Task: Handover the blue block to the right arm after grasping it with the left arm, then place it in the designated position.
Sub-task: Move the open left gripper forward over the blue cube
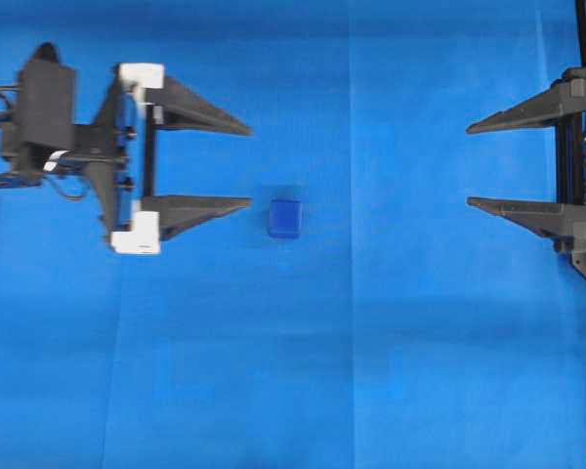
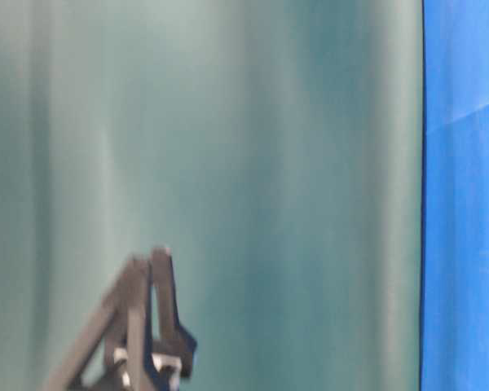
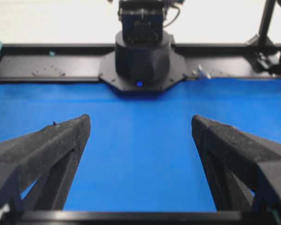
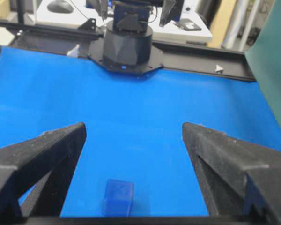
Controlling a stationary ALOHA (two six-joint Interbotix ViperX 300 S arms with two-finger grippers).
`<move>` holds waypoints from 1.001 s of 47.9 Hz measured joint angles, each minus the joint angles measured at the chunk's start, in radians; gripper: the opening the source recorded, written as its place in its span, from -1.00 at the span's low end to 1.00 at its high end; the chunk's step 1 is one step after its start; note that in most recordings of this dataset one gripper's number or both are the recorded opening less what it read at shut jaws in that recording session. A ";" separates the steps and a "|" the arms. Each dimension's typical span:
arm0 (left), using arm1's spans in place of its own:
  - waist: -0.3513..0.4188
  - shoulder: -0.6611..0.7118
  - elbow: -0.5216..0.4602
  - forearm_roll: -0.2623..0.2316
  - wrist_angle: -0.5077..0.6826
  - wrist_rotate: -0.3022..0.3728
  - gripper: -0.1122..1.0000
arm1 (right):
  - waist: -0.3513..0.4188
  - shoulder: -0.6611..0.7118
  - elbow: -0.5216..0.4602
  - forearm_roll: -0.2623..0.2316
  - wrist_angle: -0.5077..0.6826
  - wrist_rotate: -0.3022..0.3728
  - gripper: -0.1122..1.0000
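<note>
The blue block [image 1: 284, 218] lies on the blue cloth near the middle of the overhead view, free of both grippers. My left gripper [image 1: 249, 166] stands open, pointing right. The block sits just beyond the tip of its lower finger [image 1: 215, 207], outside the gap. The left wrist view shows the left gripper [image 3: 140, 119] wide open over bare cloth, and the block is out of sight there. My right gripper [image 1: 469, 164] is open at the right side, pointing left, well away from the block. In the right wrist view the block [image 4: 118, 197] rests low between the spread fingers of the right gripper [image 4: 133, 126].
Each wrist view shows the opposite arm's black base [image 3: 143, 56] [image 4: 129, 47] at the cloth's far edge, on a black frame. The table-level view is mostly a teal backdrop [image 2: 269, 163], with a blurred dark gripper part [image 2: 147, 326] at the bottom left.
</note>
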 measured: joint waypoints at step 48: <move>0.020 0.184 -0.328 0.002 0.581 -0.017 0.87 | 0.000 0.003 -0.003 0.000 0.009 0.000 0.94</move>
